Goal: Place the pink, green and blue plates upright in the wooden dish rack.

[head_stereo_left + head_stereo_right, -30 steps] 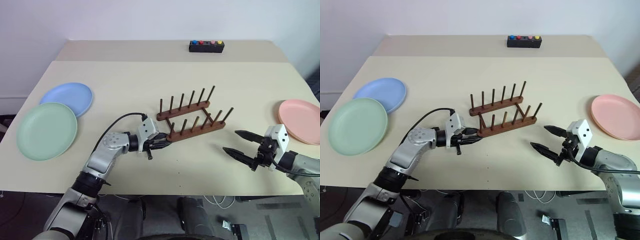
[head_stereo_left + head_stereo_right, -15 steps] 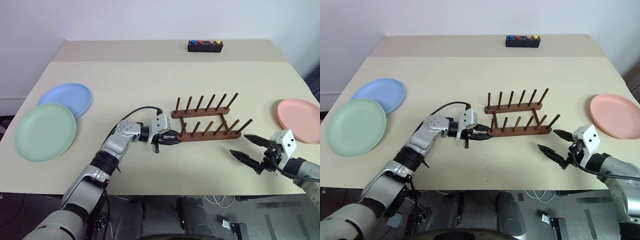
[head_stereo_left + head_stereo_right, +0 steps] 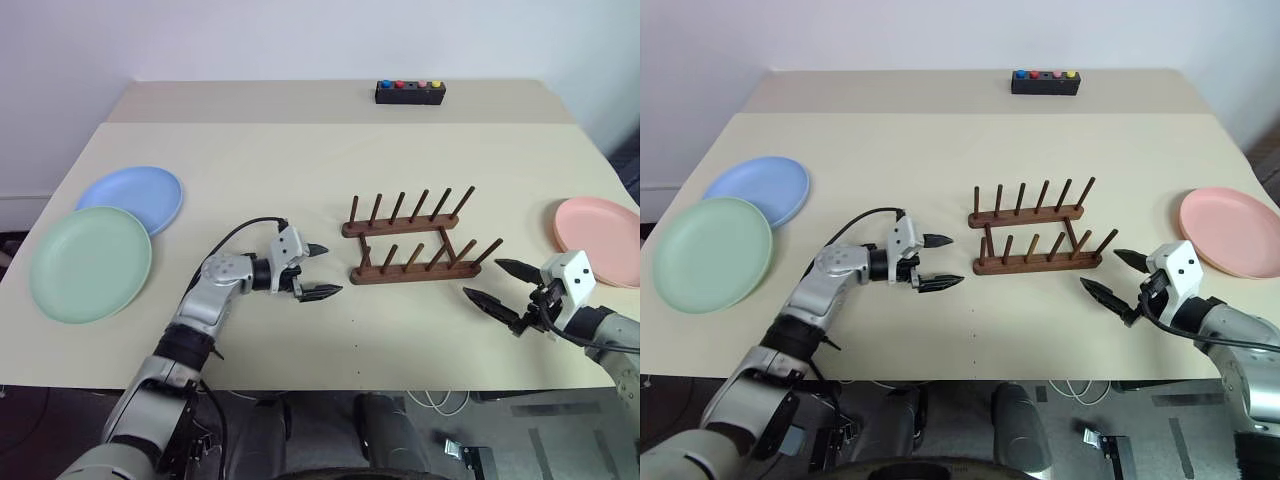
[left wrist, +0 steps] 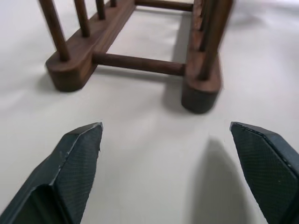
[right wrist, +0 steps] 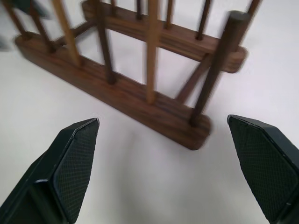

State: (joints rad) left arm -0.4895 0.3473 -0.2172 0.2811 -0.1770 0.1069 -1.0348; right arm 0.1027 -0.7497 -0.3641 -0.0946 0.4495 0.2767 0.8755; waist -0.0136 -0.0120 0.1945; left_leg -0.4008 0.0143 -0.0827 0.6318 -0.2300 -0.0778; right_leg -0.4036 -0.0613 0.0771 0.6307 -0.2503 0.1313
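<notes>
The dark wooden dish rack (image 3: 415,240) stands empty at the table's middle, its rails running left to right. My left gripper (image 3: 325,270) hovers open just off the rack's left end, touching nothing; in the left wrist view the rack's end (image 4: 140,63) lies a short way beyond the spread fingers (image 4: 77,163). My right gripper (image 3: 483,279) is open off the rack's right end (image 5: 140,100), also apart from it. The blue plate (image 3: 131,198) and green plate (image 3: 90,262) lie flat at the far left, the green rim overlapping the blue. The pink plate (image 3: 598,227) lies flat at the far right.
A black box with coloured buttons (image 3: 410,93) sits at the back of the table. Bare tabletop (image 3: 260,160) stretches between the rack and the left plates. The pink plate lies close to the table's right edge.
The left gripper, shut on the rack's left end, swung it right until it lay level, then let go, opened and drew back left. The right gripper edged right.
</notes>
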